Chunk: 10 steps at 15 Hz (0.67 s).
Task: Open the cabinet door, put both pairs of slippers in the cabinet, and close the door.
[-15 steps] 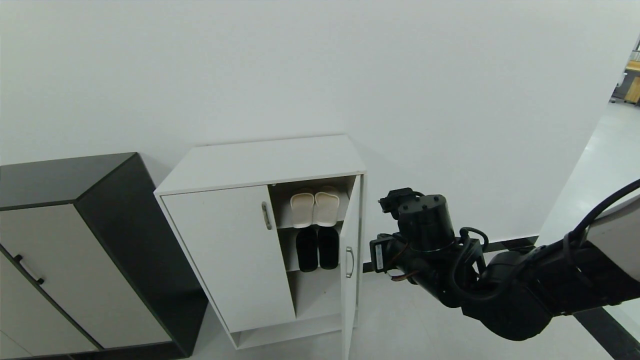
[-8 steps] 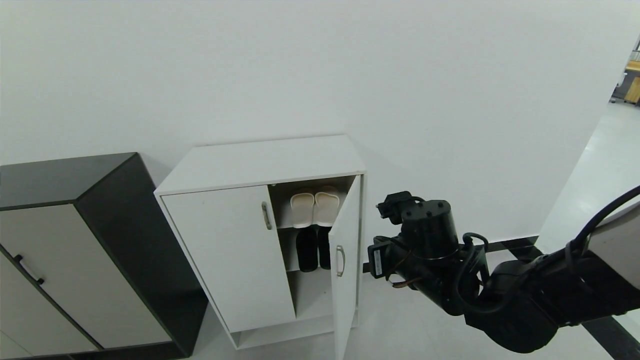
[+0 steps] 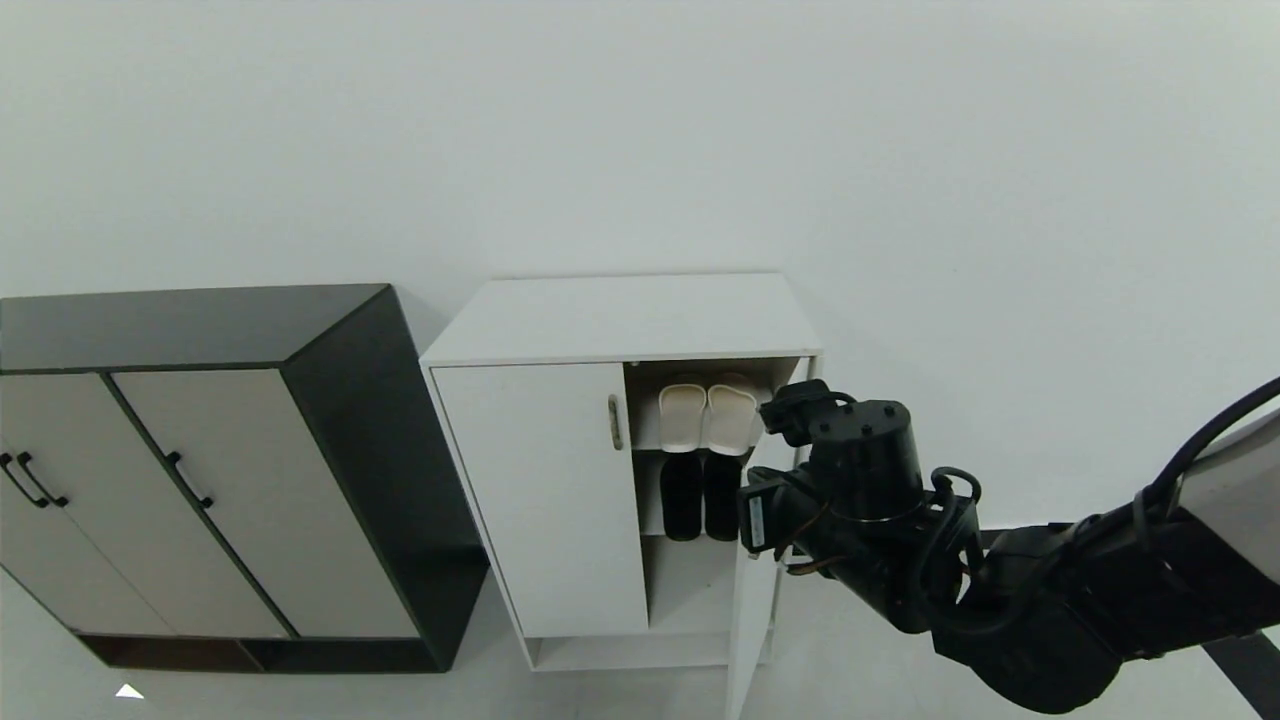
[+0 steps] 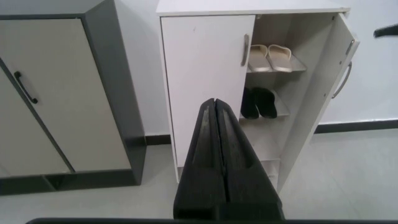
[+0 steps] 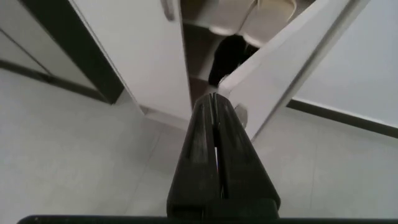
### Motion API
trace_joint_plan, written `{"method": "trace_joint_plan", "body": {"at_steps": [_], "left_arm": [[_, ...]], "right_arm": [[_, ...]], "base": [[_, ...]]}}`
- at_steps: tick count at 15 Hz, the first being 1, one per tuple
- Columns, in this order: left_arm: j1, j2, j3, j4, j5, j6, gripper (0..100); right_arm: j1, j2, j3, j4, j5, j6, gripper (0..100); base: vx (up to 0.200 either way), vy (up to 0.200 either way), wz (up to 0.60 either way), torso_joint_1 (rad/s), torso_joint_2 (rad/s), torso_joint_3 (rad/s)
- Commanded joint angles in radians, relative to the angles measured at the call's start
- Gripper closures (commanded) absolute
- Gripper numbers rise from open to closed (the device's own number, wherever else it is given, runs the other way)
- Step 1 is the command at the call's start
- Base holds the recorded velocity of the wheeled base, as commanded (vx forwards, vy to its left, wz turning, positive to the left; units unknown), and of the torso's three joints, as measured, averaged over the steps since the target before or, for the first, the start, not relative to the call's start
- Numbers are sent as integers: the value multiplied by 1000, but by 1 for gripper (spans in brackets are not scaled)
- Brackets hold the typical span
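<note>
Both pairs lay inside the cabinet [image 3: 620, 320], white slippers [image 3: 707, 418] above black slippers [image 3: 700, 497]. Its door [image 4: 323, 93], hinged on the right, stood ajar, the free edge just beyond the right gripper [image 5: 213, 99], whose fingers were pressed together. The left gripper [image 4: 215, 102], likewise pressed together, hung well back. Closing likely suited the right arm, pushing leftward.

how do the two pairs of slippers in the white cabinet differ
The white slippers are pale, the black slippers dark. The white slippers sit higher up; the black slippers sit directly below them. Both pairs lie side by side inside the white cabinet, which has one door open.
</note>
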Motion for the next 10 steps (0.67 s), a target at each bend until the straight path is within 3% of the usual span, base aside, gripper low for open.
{"method": "trace_joint_plan", "body": {"at_steps": [1,7,10], "left_arm": [[0,1,0,0,0,0,100],[0,1,0,0,0,0,100],[0,1,0,0,0,0,100]], "right_arm": [[-24,3,17,-16,0,-5,100],[-153,86,42,-76,38,-36,100],[-175,161,22,-134,52,-42,100]], "base": [[0,0,0,0,0,0],[0,0,0,0,0,0],[0,0,0,0,0,0]]}}
